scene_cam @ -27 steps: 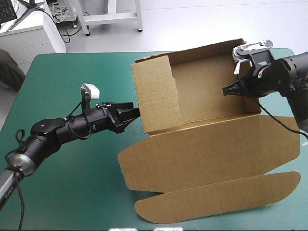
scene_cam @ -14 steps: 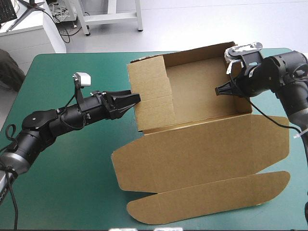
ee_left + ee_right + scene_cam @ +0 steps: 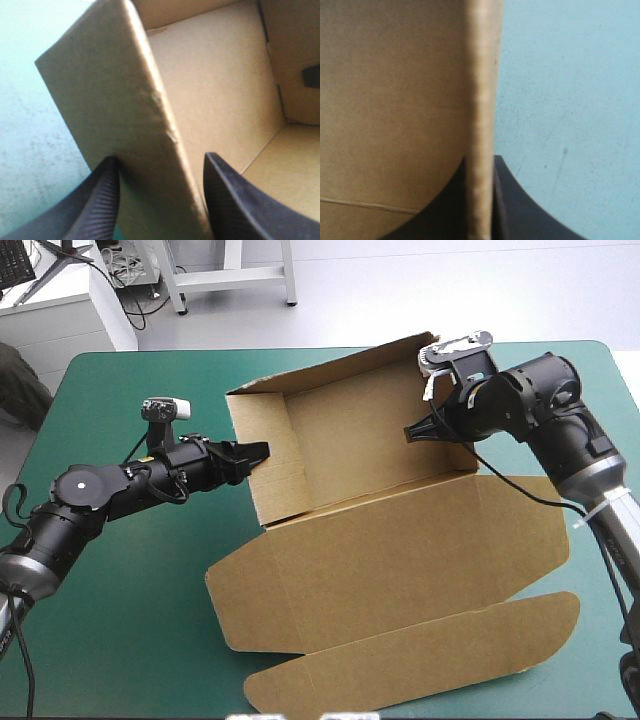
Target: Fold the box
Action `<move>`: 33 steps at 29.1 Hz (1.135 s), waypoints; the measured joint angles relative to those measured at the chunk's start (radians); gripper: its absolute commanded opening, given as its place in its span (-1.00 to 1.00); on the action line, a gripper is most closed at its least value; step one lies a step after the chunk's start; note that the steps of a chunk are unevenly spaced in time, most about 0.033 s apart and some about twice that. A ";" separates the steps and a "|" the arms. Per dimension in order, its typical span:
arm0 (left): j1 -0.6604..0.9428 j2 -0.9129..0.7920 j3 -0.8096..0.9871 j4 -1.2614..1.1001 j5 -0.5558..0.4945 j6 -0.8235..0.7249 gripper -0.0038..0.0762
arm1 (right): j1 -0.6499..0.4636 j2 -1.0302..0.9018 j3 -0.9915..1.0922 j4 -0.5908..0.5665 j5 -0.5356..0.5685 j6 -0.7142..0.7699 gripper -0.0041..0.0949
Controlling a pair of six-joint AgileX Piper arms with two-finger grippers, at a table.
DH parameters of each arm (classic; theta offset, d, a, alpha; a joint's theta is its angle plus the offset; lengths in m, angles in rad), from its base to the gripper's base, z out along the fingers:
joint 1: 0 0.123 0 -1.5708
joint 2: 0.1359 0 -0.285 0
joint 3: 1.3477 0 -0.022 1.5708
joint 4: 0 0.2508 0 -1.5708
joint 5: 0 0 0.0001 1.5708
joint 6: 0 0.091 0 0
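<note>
The brown box [image 3: 380,540] stands as an open tray in mid-table, with its lid flat toward the table's near edge. My right gripper [image 3: 412,432] is shut on the tray's right wall; in the right wrist view that wall's edge [image 3: 481,100] runs straight up between my gripper [image 3: 480,167]. My left gripper [image 3: 258,453] is open and straddles the tray's left wall [image 3: 100,100], one finger outside and one inside [image 3: 160,167]. Across the tray floor, a black tip of the right gripper [image 3: 311,77] shows.
The teal-green cover [image 3: 130,620] lies bare to the left of the box and along the near left corner. The lid's rounded flap [image 3: 420,660] reaches close to the table's near edge. The cover [image 3: 570,100] lies just outside the right wall.
The box has slid to the left and turned a little, carried by the right gripper. My left gripper drew back leftward with it, its fingers now around the left wall.
</note>
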 measured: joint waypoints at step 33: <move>-0.179 0.333 -0.275 1.173 0.094 -1.022 -0.93 | 0.100 0.362 -0.032 0.007 -0.061 0.235 -0.95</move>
